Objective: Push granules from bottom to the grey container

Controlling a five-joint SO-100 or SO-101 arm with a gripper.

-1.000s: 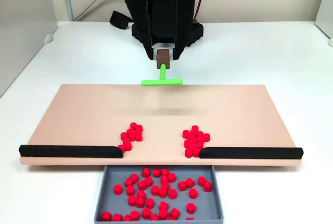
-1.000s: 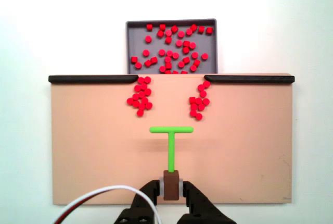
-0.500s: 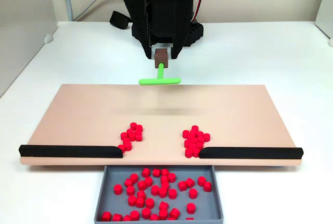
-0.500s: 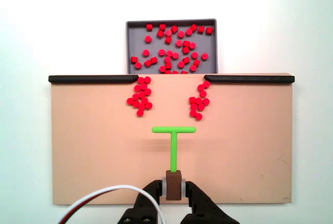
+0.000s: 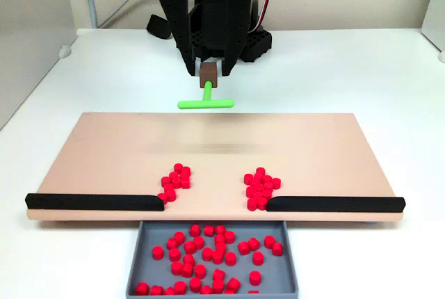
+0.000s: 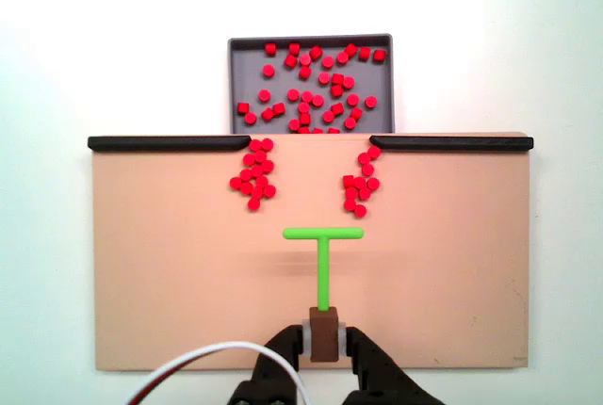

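Gripper [image 6: 324, 339] is clamped on your green pusher [image 6: 323, 254], lifted, short of the grey container [image 6: 311, 45]. Two granule piles [image 6: 252, 174] flank its opening; you'd probably drop behind one pile and shove.

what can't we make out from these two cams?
- Tray: near end cut off by the bottom edge in a fixed view, pellet count unknown.
- Hand: rear and arm cut off by the bottom edge in a fixed view.
- Pusher: height above the board unclear.
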